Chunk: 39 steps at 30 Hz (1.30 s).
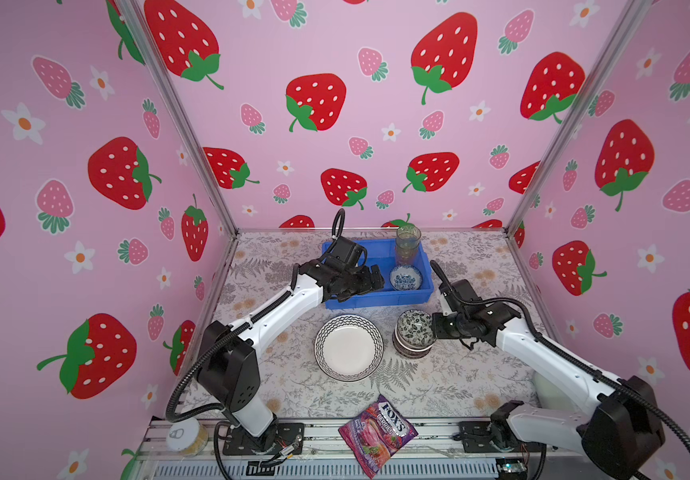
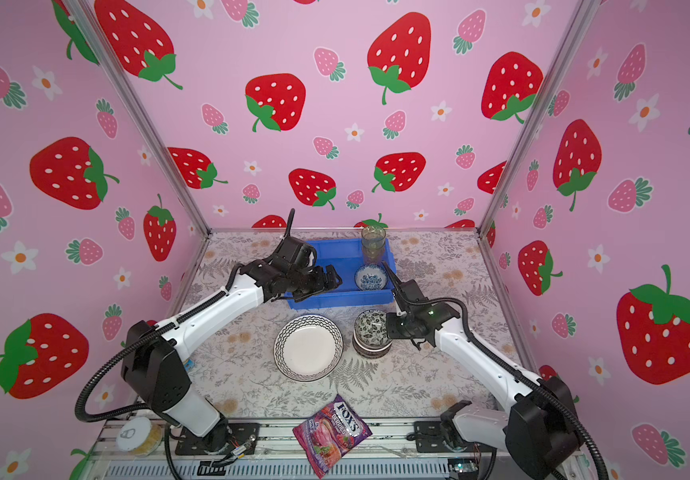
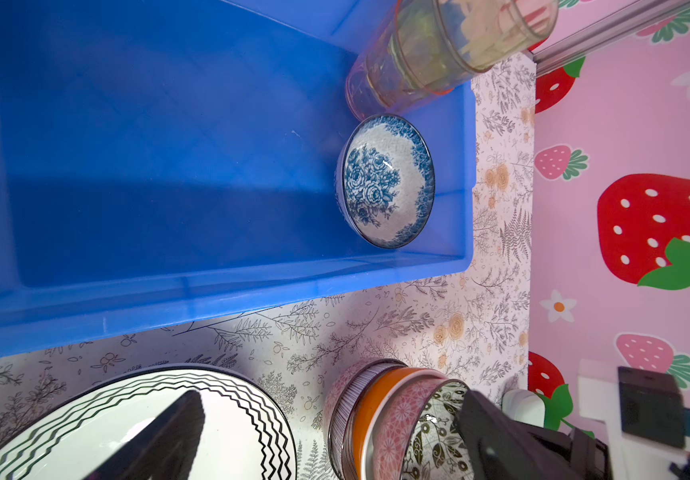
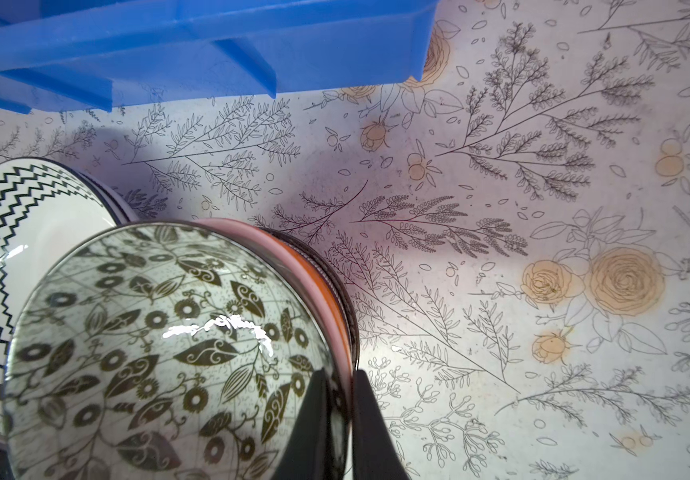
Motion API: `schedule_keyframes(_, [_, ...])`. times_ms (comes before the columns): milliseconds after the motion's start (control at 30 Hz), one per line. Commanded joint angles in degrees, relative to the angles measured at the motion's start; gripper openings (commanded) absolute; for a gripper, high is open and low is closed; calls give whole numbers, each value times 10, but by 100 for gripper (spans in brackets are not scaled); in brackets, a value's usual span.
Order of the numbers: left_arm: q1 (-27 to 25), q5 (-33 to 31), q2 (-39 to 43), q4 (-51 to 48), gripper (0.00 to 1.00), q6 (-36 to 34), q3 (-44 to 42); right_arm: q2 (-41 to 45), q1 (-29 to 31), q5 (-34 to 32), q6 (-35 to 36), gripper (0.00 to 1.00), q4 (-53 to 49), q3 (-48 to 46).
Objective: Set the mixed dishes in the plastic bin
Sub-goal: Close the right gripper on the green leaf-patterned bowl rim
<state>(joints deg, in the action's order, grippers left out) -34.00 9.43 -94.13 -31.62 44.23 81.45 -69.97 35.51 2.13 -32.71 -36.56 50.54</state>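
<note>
The plastic bin (image 1: 376,301) sits farthest from my bases. Its left half is bare, and I judge that room suits the wide items. The zigzag-rimmed plate (image 1: 348,347) lies flat just in front of the bin, not yet loaded. Beside the plate stands the bowl stack (image 1: 412,353), nested. At the bin's right end the nested glasses (image 1: 408,245) stand upright, with the blue-floral bowl (image 1: 405,277) just in front of them. My right gripper (image 4: 341,419) is clamped across the rim of the leaf-patterned bowl (image 4: 148,340) topping the stack, one finger inside and one outside. I judge this rim pinch suits a lift. My left gripper (image 1: 370,276) hovers over the bin, jaws apart and empty. The purple bag (image 1: 378,434) reads "FOX'S", then "BERRIES".
</note>
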Motion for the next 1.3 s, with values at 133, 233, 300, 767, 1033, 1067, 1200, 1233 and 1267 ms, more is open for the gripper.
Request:
schedule_keyframes(133, [2, -1, -21, -17, 99, -10, 24, -10, 3, 18, -2, 10, 39, 6])
schedule_keyframes(233, [1, 6, -33, -15, 99, -10, 33, -10, 3, 23, -4, 10, 45, 0])
schedule_keyframes(300, [1, 11, -40, -16, 99, -10, 40, -9, 3, 24, -6, 11, 45, -4])
schedule_keyframes(767, [-1, 20, -62, -24, 99, -16, 63, 5, 9, 17, -18, 24, 45, -13])
schedule_keyframes(1033, [-1, 17, -55, -23, 99, -15, 54, 8, 15, -7, -14, 33, 25, 6])
schedule_keyframes(1067, [-1, 17, -55, -22, 99, -14, 53, 9, 15, -8, -14, 33, 25, 6])
schedule_keyframes(1200, [-1, 17, -53, -22, 99, -14, 50, 7, 17, -8, -14, 29, 26, 4])
schedule_keyframes(1233, [-1, 17, -52, -22, 99, -14, 49, 5, 18, -7, -15, 27, 27, 3])
schedule_keyframes(1267, [-1, 16, -51, -22, 99, -14, 49, 3, 18, -6, -14, 26, 29, 1])
